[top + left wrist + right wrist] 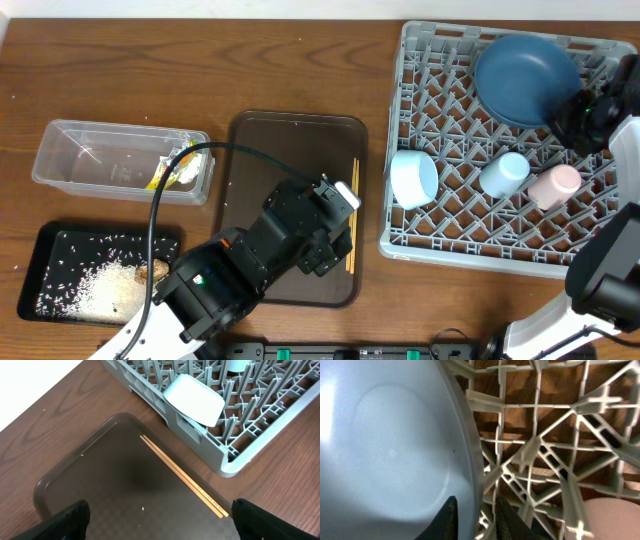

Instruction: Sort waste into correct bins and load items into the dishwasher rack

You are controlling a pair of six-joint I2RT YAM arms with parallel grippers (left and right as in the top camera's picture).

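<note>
A: What's hidden?
B: Overhead, the left arm [250, 260] covers the near half of the brown serving tray [260, 150]. The right gripper [476, 522] only reads in its wrist view. It's parted around the rim of the blue plate [525, 75], which is propped at the far side of the dishwasher rack [440, 240]. Left gripper [160, 525] is spread wide, holding nothing, above the serving tray.
A: Contents?
B: Black tray [60, 240]: rice [95, 285], brown lump [152, 270]. Clear tub [120, 160]: snack wrapper [165, 172], white paper [188, 172]. Rack: light blue bowl [413, 178] on its side, blue cup [503, 173], pink cup [555, 185], plate.
A: Edges?
B: Chopsticks [352, 215] lie along the serving tray's right rim, just beside the rack wall. Bare tray surface to their left.
</note>
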